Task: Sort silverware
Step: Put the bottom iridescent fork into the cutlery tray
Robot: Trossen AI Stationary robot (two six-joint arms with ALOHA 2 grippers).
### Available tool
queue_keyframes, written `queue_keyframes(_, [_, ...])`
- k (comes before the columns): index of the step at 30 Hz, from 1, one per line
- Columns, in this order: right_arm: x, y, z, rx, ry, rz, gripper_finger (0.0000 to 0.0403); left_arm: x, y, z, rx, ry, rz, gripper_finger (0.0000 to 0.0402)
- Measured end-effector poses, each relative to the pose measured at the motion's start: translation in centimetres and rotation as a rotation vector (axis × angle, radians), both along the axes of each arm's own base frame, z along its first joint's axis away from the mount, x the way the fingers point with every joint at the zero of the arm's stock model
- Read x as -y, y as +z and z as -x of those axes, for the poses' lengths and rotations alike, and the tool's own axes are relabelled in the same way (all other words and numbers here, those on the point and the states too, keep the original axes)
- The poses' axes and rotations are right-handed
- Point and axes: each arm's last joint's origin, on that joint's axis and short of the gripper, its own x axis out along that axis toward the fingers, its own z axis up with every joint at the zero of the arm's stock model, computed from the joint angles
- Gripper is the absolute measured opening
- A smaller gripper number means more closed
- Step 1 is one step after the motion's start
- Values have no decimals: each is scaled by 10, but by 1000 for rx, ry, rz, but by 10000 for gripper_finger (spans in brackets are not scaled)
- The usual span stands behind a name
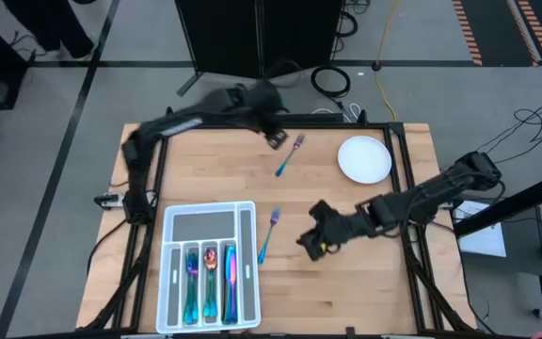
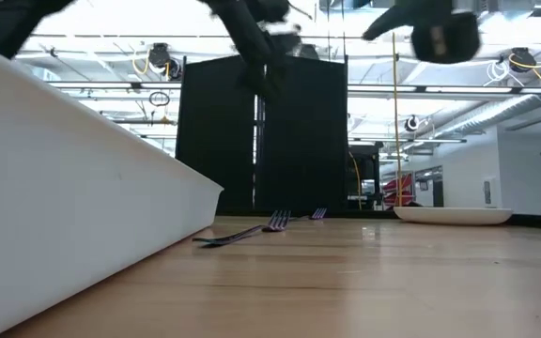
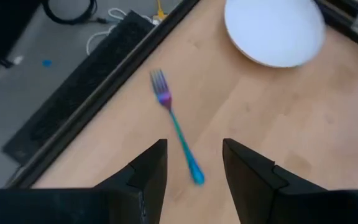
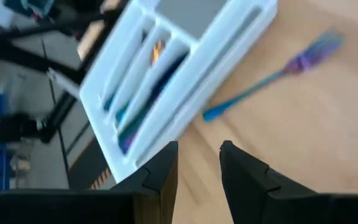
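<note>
- Between my left gripper (image 3: pixel 194 171) fingers, which stand apart, I see a slim iridescent teal-and-purple metal fork (image 3: pixel 176 133) lying on the light wooden table (image 3: pixel 278 124).
- A round white plate (image 3: pixel 275 29) lies farther away, apart from the fork.

Bare wooden tabletop (image 1: pixel 374 282) offers passage; obstacles: white compartmented plastic tray (image 1: pixel 246 235), round white plate (image 1: pixel 363 159), two loose iridescent forks (image 1: pixel 290 155).

Even, bright overhead light falls on the wooden table (image 1: pixel 365 273), casting only soft shadows. In the low view, ceiling lamps glare white above the black panel (image 2: pixel 261 131). The white tray (image 4: pixel 185 62) and the fork (image 4: pixel 272 78) beside it are motion-blurred in the right wrist view.
</note>
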Motion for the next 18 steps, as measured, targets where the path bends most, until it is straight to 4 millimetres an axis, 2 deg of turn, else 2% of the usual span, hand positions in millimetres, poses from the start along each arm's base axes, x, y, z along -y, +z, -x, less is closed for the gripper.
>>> queue_keyframes(6, [31, 0, -23, 73, -87, 16, 105, 34, 80, 84, 17, 25, -47, 154])
queue_keyframes(10, [46, -28, -43, -6, -205, -55, 105, 64, 122, 142, 108, 115, -92, 154])
queue_keyframes(13, [51, -49, -57, -58, -259, -86, 105, 88, 144, 182, 203, 155, -108, 154])
queue_keyframes(18, [53, -73, -84, -124, -294, -89, 105, 117, 158, 233, 276, 225, -131, 154])
